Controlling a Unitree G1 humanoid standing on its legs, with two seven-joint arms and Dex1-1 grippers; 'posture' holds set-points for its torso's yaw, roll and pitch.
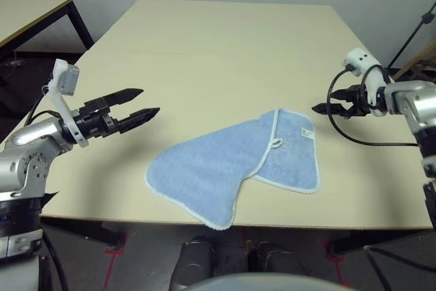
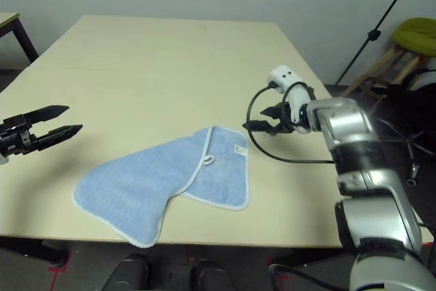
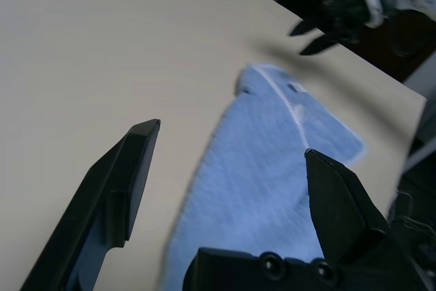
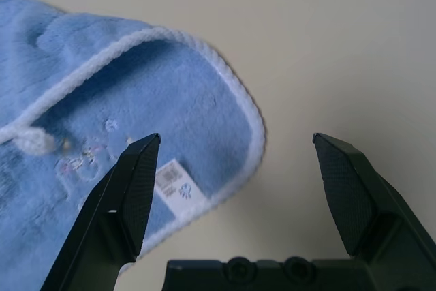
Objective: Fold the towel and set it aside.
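Observation:
The light blue towel [image 1: 231, 168] with white edging lies flat near the front edge of the beige table [image 1: 218, 46], one part overlapping the other. Its white loop [image 1: 276, 143] and small label [image 4: 174, 182] face up at the right end. My left gripper [image 1: 150, 101] hovers open to the left of the towel, apart from it, pointing toward it. My right gripper [image 1: 321, 110] hovers open just beyond the towel's right corner, holding nothing. In the right wrist view that rounded corner [image 4: 245, 120] lies between the open fingers [image 4: 136, 189], below them.
A second table [image 1: 34, 11] stands at the back left. A stool with a green cushion [image 2: 415, 32] and a black stand [image 2: 381, 25] are off the table's right side. A black cable [image 2: 272, 151] loops under my right wrist. Bare tabletop stretches behind the towel.

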